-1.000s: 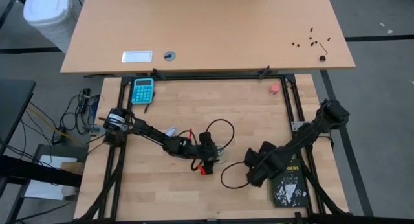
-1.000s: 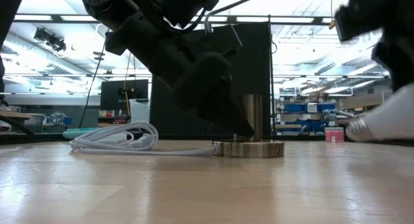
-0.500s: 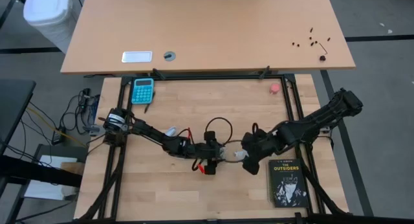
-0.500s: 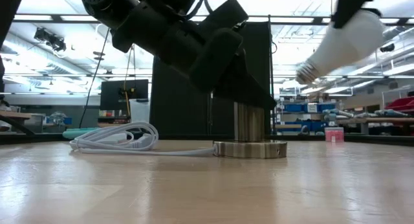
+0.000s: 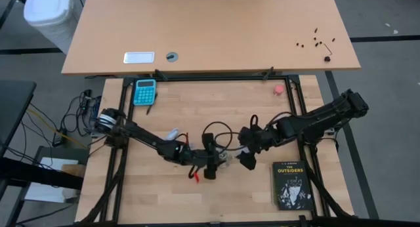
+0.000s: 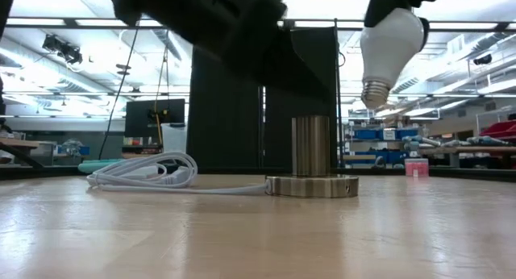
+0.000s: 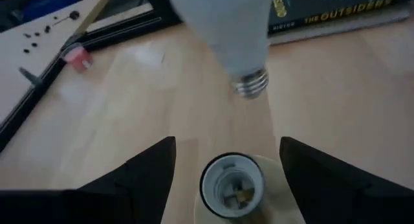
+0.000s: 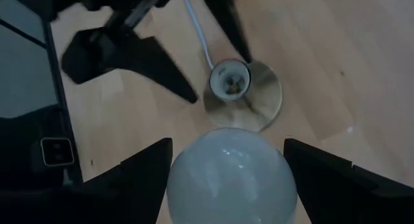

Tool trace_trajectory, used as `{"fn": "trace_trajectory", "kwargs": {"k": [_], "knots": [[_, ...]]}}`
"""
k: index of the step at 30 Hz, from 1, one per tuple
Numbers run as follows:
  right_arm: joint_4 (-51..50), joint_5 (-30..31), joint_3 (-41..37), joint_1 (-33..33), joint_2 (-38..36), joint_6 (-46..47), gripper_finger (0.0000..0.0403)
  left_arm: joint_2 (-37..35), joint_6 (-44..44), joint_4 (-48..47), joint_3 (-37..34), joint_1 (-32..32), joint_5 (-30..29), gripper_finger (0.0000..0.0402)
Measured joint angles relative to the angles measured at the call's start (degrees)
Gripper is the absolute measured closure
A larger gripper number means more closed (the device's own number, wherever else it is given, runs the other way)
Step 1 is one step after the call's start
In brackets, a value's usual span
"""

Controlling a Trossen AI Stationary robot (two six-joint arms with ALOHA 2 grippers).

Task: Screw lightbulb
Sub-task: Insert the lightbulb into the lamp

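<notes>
The white frosted lightbulb (image 6: 391, 41) hangs in my right gripper (image 8: 228, 145), which is shut on it. Its grey screw base (image 6: 375, 93) points down, above the silvery socket (image 6: 311, 146) and a little to its right in the low view. The socket stands upright on its round disc (image 8: 259, 98) on the table. My left gripper (image 7: 228, 143) is open. Its two fingers stand apart on either side of the socket (image 7: 231, 185), raised above it and touching nothing. My right gripper pinches the bulb's glass globe at its widest part (image 8: 178, 179) between its two fingers. The fingers come from above, slanting down. The bulb is lifted clear of everything and hangs nearly upright, with its screw base (image 7: 251, 83) lowest.
The socket's white cord (image 6: 145, 170) lies coiled on the table. A black book (image 5: 291, 185) lies at the near right. A teal calculator (image 5: 145, 91) and a pink-red round object (image 5: 279, 90) sit along the far edge. A black frame borders the table.
My right gripper has carried the bulb up and toward the table's left and far side, over to the socket. The bulb has swung from lying slanted to nearly upright, base down. My left gripper has risen off the socket's base with its fingers still apart.
</notes>
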Motion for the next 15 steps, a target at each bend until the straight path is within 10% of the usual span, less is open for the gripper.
{"fn": "trace_trajectory", "kwargs": {"k": [15], "knots": [[12.9, -1.9, 0.1, -3.5, 4.0, -6.1, 0.0097, -5.7, -13.4, -16.8, -0.1, -3.5, 1.6, 0.012]]}}
